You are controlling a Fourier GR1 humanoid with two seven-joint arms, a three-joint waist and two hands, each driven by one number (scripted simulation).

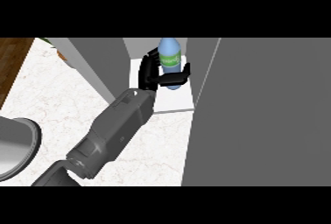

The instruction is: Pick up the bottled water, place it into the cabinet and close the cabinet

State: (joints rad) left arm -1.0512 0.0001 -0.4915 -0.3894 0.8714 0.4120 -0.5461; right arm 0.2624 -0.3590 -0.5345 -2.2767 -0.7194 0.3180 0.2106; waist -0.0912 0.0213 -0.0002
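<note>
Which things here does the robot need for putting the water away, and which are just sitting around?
Needed for the job:
- blue plastic water bottle with green label
- grey cabinet with its open grey door
- black robot hand curled round the bottle

Just sitting around:
- round grey metal bowl at the left edge
- white marble counter

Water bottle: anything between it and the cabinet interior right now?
Nothing visible. The hand is curled round the water bottle, holding it upright at the cabinet opening. The open door stands to the right, clear of the path. The cabinet floor below the bottle looks bare.
</note>
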